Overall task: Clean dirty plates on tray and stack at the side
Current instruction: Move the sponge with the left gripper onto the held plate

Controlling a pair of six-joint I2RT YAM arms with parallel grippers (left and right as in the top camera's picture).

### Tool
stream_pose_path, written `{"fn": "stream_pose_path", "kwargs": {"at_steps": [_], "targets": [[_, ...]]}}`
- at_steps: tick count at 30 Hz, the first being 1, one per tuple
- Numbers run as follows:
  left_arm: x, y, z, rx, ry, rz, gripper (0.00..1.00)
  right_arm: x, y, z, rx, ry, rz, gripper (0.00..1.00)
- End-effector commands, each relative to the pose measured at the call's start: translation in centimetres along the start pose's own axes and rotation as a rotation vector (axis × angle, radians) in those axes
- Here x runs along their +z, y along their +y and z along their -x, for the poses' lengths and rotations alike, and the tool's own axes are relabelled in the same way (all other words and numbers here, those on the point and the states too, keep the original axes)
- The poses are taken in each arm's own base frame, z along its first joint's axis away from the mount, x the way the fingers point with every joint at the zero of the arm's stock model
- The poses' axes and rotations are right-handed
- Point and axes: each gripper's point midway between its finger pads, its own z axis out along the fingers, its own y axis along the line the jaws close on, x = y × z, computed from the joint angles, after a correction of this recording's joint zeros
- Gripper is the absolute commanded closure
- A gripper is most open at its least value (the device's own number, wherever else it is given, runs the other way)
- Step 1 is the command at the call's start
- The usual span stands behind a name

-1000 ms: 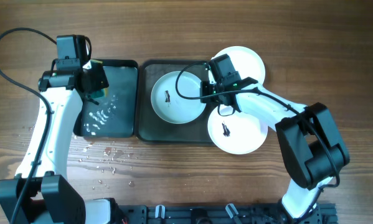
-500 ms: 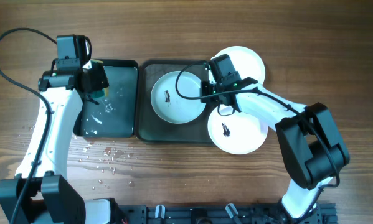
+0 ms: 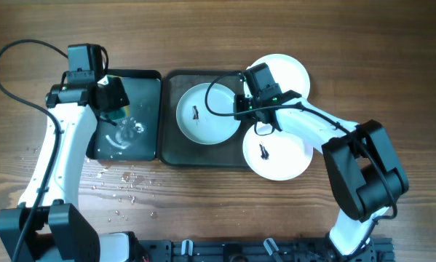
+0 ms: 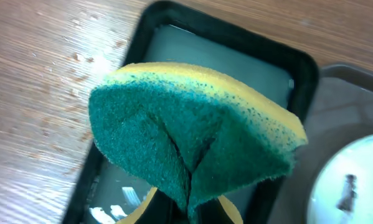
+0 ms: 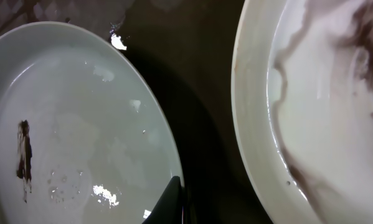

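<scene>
One white plate with a dark smudge lies in the dark grey tray. My right gripper is shut on its right rim; in the right wrist view the gripper pinches that plate at the edge. A second smudged plate overlaps the tray's front right corner. A third plate sits behind the right arm. A plate smeared brown fills the right of the wrist view. My left gripper is shut on a green-yellow sponge above the black tray.
The black tray holds shallow water that catches the light. Water drops speckle the wood in front of it. A black cable loops at the far left. The arm bases stand at the table's front edge.
My left gripper has shifted the sponge slightly forward over the black tray, and the water's reflections have moved. The right arm and the plates have not moved.
</scene>
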Motion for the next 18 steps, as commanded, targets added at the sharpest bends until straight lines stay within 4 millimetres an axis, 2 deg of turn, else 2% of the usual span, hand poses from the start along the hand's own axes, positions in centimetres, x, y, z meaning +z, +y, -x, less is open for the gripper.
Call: {"fn": "stream_pose_path", "kwargs": {"at_steps": [1,7,12,15,18], "targets": [[-0.4,-0.5,0.0,-0.039,-0.008,-0.042,0.96,0.6,-0.2,-0.7,0.011,0.018,-0.005,0.95],[-0.9,-0.8,2.3,0.011,-0.096,-0.045,0.96,0.6,-0.1,-0.7,0.010,0.020,-0.001,0.95],[-3.8,-1.1,4.6,0.010,-0.124,-0.052,0.96,0.6,0.2,-0.9,0.029,0.029,0.019,0.95],[-4.7,-1.3,5.0,0.043,-0.125,-0.064,0.96,0.6,0.3,-1.0,0.029,0.034,0.028,0.95],[-4.3,-1.9,4.5,0.066,-0.099,-0.092,0.96,0.5,1.8,-1.7,0.031,0.076,0.112,0.95]]}}
